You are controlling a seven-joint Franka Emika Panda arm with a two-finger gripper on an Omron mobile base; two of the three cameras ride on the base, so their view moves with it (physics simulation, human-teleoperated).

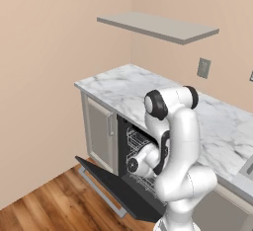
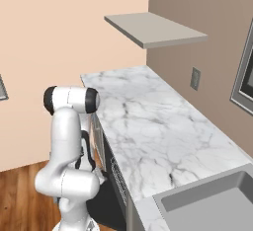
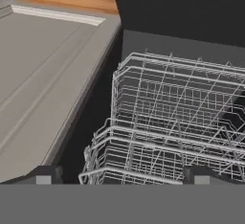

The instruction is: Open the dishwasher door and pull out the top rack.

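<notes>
Hand (image 3: pixel 122 174) sits low at the mouth of the open dishwasher, its two dark fingertips (image 3: pixel 45 175) set wide apart with nothing between them, so it's open and empty. Straight ahead of it along the hand view lies wire basketwork: the nearer, lower-in-frame grid (image 3: pixel 143 163) runs right across the gap between the tips, and the bottom rack sits beyond it, lower in the cavity, so the reach is forward into the tub, not sideways. The top rack's long front rail runs crosswise to the hand's pointing direction, about parallel to the line between the tips; judging from that, the fingers would need to close over a front wire and pull back out toward the base. In the left base view the wrist is tucked into the opening with the top rack (image 1: pixel 134 138) just beside it, up under the table (image 1: pixel 118 84) edge. The dishwasher door (image 1: pixel 116 185) is already folded partway down, black panel still sloping up from its hinge and sticking out over the wood floor (image 1: pixel 44 210), its grey bar handle (image 1: pixel 101 193) along the far lip. Grey cabinet door (image 1: pixel 100 134) stands shut to the left of the opening. Door step looks done; rack pull not yet started, rack looks fully seated inside.
</notes>
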